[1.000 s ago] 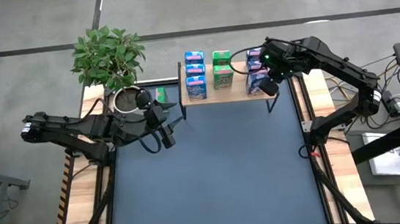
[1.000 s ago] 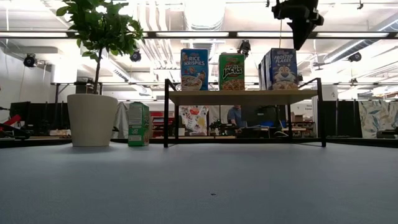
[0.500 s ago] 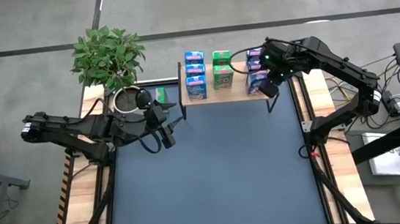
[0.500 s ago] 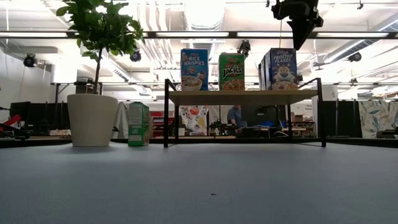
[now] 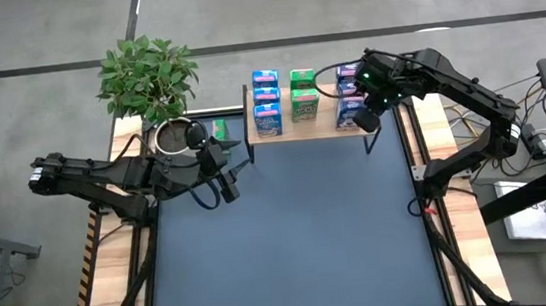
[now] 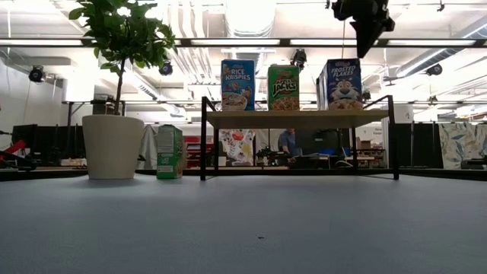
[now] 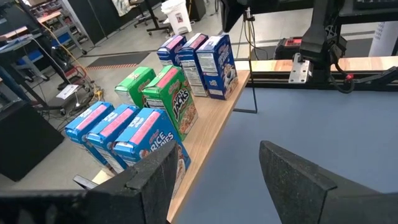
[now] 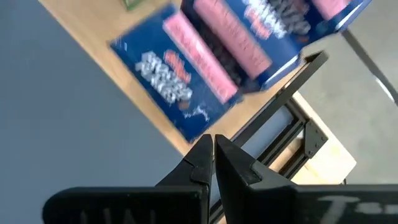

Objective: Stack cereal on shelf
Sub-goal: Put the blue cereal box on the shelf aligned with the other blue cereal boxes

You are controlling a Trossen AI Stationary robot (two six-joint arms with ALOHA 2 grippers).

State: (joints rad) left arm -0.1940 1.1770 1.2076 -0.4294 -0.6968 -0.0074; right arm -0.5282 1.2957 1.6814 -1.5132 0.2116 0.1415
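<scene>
The light-wood shelf (image 5: 311, 128) carries three rows of cereal boxes: light blue (image 5: 266, 103), green (image 5: 303, 94) and dark blue (image 5: 348, 100). In the low view their fronts stand upright on the plank (image 6: 293, 118). My right gripper (image 5: 364, 119) is shut and points down over the near right corner of the front dark blue box (image 8: 177, 81); in the low view its tip (image 6: 364, 50) hangs just above that box (image 6: 341, 84). My left gripper (image 5: 226, 190) is open and hovers over the mat left of the shelf, facing the boxes (image 7: 168, 106). One green box (image 6: 170, 151) stands on the table beside the pot. My right gripper (image 8: 214, 142) is shut and comes from above at the near right top corner of the front dark blue box (image 8: 186, 127). Whether the fingertips touch the box I cannot tell. The box stands upright on the shelf plank.
A potted plant (image 5: 150, 79) in a white pot (image 6: 112, 146) stands at the table's far left, next to the lone green box (image 5: 219, 130). The dark blue mat (image 5: 292, 242) spreads in front of the shelf. The shelf's black legs (image 6: 203, 137) stand on the table.
The front dark blue box has shifted and turned slightly on the shelf, toward the green boxes. My right gripper stays shut above it and has edged a little the same way. The left arm has kept still.
</scene>
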